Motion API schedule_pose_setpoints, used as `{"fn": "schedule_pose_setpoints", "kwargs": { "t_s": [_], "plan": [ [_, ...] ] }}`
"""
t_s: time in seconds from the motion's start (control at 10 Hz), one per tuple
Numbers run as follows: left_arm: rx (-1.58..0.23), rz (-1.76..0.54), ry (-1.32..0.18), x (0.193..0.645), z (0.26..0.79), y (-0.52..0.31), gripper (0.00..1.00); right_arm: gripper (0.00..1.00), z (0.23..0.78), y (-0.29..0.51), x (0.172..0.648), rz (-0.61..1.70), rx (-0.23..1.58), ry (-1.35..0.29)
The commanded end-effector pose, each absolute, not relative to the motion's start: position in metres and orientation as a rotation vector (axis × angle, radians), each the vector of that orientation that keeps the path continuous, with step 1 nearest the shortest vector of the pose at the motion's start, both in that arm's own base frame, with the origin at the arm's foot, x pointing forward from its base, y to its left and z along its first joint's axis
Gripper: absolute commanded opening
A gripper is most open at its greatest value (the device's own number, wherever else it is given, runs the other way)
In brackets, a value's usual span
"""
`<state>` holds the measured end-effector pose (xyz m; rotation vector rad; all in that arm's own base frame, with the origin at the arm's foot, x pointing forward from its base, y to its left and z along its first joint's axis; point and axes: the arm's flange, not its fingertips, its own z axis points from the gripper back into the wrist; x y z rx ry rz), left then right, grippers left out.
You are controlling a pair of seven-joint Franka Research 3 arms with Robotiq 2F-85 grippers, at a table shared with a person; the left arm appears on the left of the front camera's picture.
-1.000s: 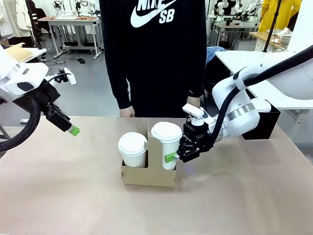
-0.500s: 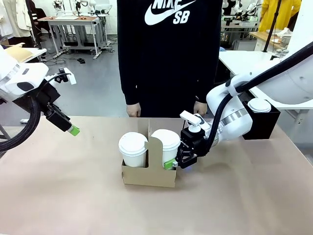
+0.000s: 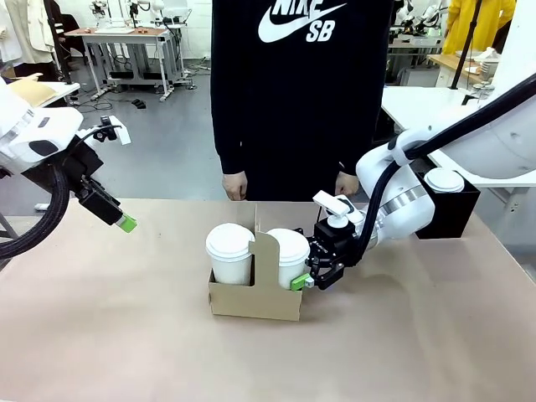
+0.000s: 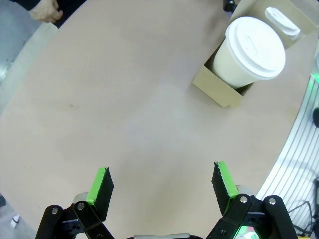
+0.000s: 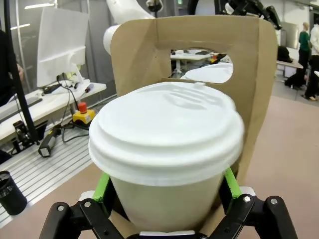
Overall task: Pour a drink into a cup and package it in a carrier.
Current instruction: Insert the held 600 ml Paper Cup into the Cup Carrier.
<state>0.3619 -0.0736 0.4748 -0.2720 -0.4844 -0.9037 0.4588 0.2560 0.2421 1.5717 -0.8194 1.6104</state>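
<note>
Front view has the right pincer (image 3: 303, 281) gripping the lidded cup (image 3: 287, 255) low in the carrier (image 3: 255, 297) at mid-bench, likely to seat it, while the left pincer (image 4: 162, 185) hovers agape near the left edge.

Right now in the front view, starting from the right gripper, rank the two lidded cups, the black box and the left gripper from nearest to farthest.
1. Right cup, between the right gripper's fingers, in the carrier.
2. Left cup, beyond the handle tab.
3. Black box, back along the right arm at the table's right edge.
4. Left gripper, raised far left.
</note>
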Motion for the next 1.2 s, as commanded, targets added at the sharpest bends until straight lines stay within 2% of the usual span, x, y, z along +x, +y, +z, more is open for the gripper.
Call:
{"fn": "schedule_pose_setpoints", "kwargs": {
  "t_s": [0.0,0.5,0.8,1.1],
  "plan": [
    [-0.274,-0.891,-0.497,0.362,0.476,-0.074,1.00,1.00,0.251,0.237,0.458,1.640,1.539,-0.868],
    [-0.274,-0.891,-0.497,0.362,0.476,-0.074,1.00,1.00,0.283,0.177,0.465,1.515,1.362,-0.947],
    [-0.274,-0.891,-0.497,0.362,0.476,-0.074,1.00,1.00,0.315,0.103,0.452,1.132,1.110,-0.818],
    [-0.274,-0.891,-0.497,0.362,0.476,-0.074,1.00,1.00,0.326,0.039,0.422,0.778,0.972,-0.683]
  ]
}}
